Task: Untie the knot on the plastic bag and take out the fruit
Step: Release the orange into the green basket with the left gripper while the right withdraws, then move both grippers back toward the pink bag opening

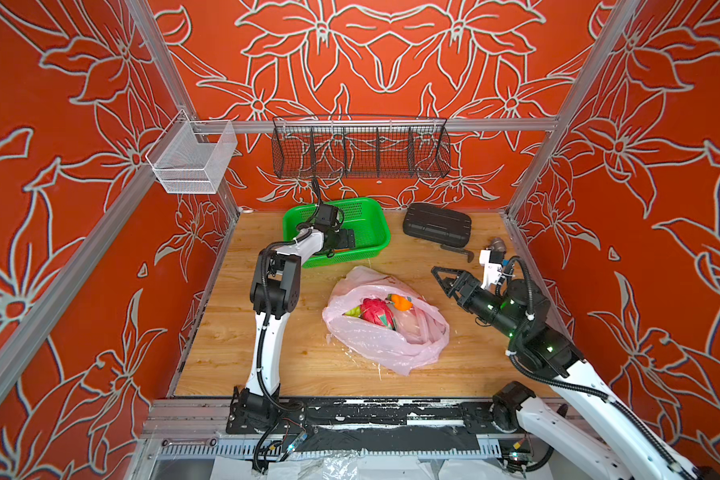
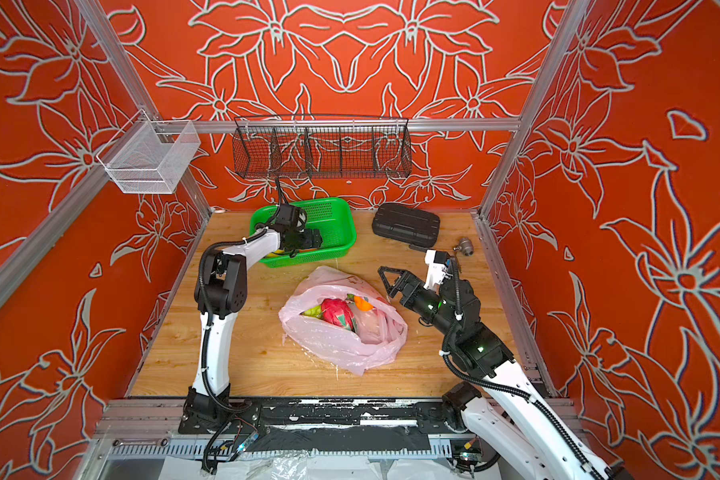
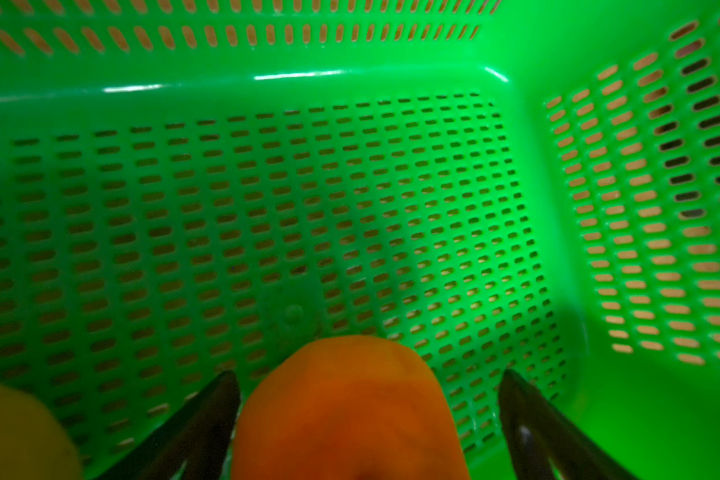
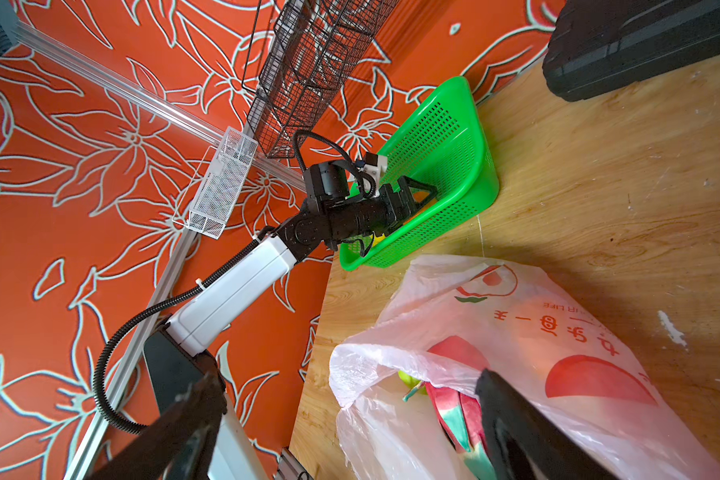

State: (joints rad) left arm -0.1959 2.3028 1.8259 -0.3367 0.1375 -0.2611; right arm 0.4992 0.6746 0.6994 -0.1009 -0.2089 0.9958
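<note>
The pale-pink plastic bag [image 1: 383, 340] [image 2: 341, 345] [image 4: 558, 316] lies mid-table with its mouth gaping; the knot is out of view. Fruit shows inside it: a pink-red dragon fruit [image 1: 375, 311] [image 4: 454, 399], an orange one [image 1: 400, 302] and a green one [image 1: 353, 311]. My left gripper [image 1: 350, 239] [image 3: 368, 376] is down in the green basket [image 1: 375, 216] [image 3: 267, 91], open. An orange fruit [image 3: 346, 411] rests between its spread fingers, clear of one of them. A yellow fruit [image 3: 13, 436] lies beside it. My right gripper [image 1: 440, 280] [image 4: 350, 376] hovers open and empty just right of the bag.
A black case [image 1: 437, 224] lies at the back right, with a black handle-like tool [image 1: 458, 251] and a metal fitting [image 1: 496, 245] near it. A black wire rack [image 1: 360, 151] and a white mesh bin [image 1: 192, 158] hang on the rails.
</note>
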